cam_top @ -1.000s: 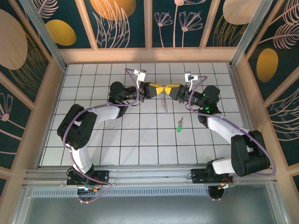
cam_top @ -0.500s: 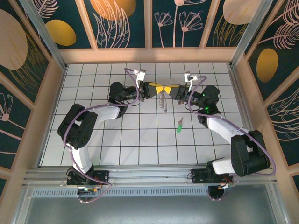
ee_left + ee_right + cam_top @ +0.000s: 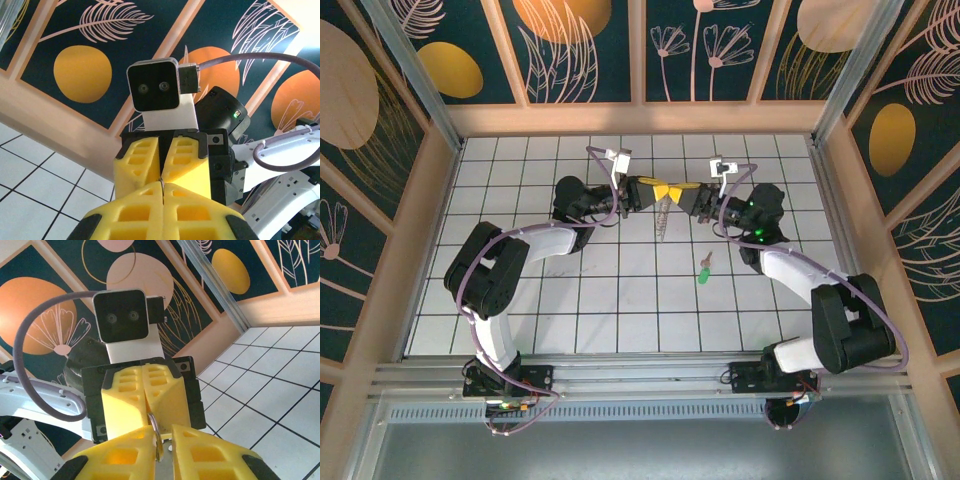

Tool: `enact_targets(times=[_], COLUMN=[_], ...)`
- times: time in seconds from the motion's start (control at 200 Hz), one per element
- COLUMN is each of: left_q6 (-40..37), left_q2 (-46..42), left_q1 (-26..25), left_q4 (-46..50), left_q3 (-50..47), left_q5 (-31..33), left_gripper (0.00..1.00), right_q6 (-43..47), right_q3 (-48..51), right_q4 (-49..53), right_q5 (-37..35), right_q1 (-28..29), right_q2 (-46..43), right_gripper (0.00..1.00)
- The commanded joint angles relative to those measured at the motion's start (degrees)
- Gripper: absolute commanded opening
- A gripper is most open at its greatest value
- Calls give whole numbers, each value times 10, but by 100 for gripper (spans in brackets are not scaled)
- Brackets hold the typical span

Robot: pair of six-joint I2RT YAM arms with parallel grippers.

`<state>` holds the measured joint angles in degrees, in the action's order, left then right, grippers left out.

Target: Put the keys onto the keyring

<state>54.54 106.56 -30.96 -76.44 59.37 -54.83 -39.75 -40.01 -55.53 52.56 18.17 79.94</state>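
Top external view: left hand (image 3: 658, 190) and right hand (image 3: 677, 192), only the left clamped on the ring (image 3: 155, 436), the right still closing, risk dropping it if the left loosens, green key (image 3: 703, 270) waiting below them.

Robot test cell/lab: tiled table (image 3: 620, 300) w/ alu frame (image 3: 410, 70), patterned wall panels (image 3: 580, 45).
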Motion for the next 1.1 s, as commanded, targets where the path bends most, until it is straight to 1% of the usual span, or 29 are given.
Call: enact_targets(times=[0.0,0.085,0.235,0.34,0.375,0.476,0.551,0.576,0.721,0.901,1.091], left_q6=[4,4,4,3,6,17,27,30,49,73,111], left_q2=[0,-1,-2,-10,-15,-35,-51,-55,-72,-62,-32], left_q1=[-3,-3,-3,-3,-3,-3,-3,-3,-3,-3,-3], left_q4=[-34,-34,-29,-17,-15,-15,-26,-27,-39,-64,-118], left_q3=[5,5,4,-2,-7,-24,-33,-49,-73,-78,-77], left_q5=[3,3,11,48,66,115,146,157,200,219,226], left_gripper=[0,0,0,0,6,18,23,24,29,31,32], right_q6=[0,0,4,2,-5,-31,-47,-54,-83,-118,-141], right_q3=[-12,-14,-11,-6,-3,4,5,6,7,10,5], right_q4=[-12,-13,-10,-15,-25,-63,-93,-103,-161,-231,-263], right_q5=[1,2,-6,-27,-33,-47,-53,-54,-68,-98,-127], right_q1=[6,7,5,0,-3,-9,-9,-9,-4,11,27], right_q2=[8,12,7,2,3,4,8,11,27,47,61], right_gripper=[10,0,0,0,0,0,0,0,0,0,0])
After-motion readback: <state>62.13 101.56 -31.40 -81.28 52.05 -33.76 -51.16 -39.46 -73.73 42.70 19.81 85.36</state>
